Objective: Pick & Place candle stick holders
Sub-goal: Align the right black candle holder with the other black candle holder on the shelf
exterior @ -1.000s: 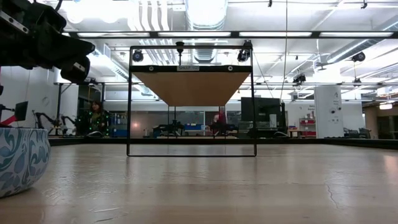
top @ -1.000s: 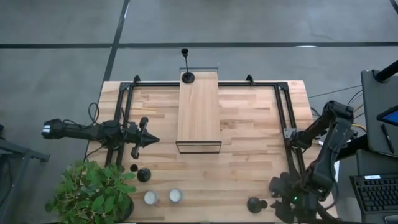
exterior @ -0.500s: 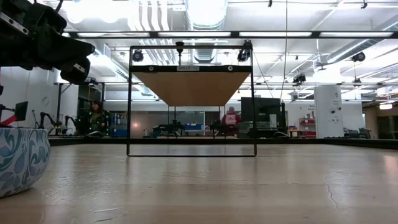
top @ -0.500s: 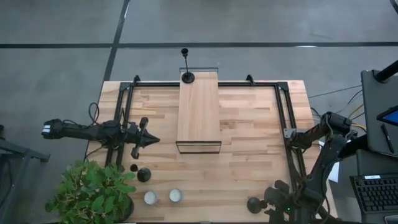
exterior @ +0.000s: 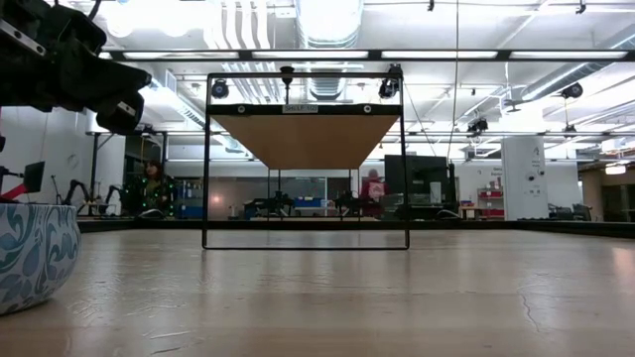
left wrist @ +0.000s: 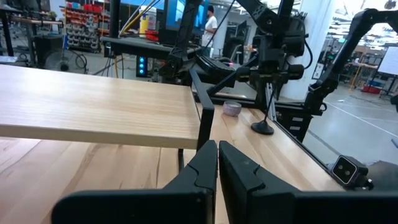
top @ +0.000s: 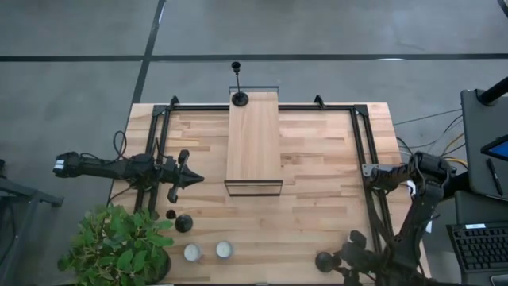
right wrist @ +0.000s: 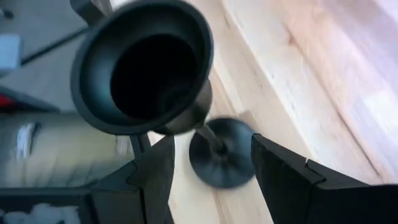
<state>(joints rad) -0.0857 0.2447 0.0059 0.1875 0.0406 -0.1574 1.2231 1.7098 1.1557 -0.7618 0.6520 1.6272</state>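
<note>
**Right gripper straddled a candle stick holder at the table's near right corner**

From above, the right gripper (top: 347, 260) sat low at about five o'clock on the wooden table (top: 317, 159), its arm folded back along the right rail. Its own wrist camera looked down the stem of a black candle stick holder (right wrist: 219, 151): the little cup loomed large, the round base stood on the wood beyond, and the two dark fingers (right wrist: 152, 180) stood wide on either side of the stem without touching it. In the overhead picture that same holder's base (top: 324, 260) showed just beside the gripper.

A second holder (top: 238, 97) stood upright at twelve o'clock, on the far end of the raised wooden shelf (top: 254, 143) that ran down the middle of the table. A third holder (top: 183, 223) stood at about seven o'clock, near the leafy plant (top: 119, 246) and the two white tealight candles (top: 192, 253) (those lay just toward the near edge from it).

The left gripper (top: 189, 179) waited at nine o'clock, pointing toward the shelf, its fingers (left wrist: 245, 174) pressed together on nothing. The low camera caught the shelf's black frame (exterior: 205, 159), the patterned plant pot (exterior: 30, 253) and people far off in the room.
</note>
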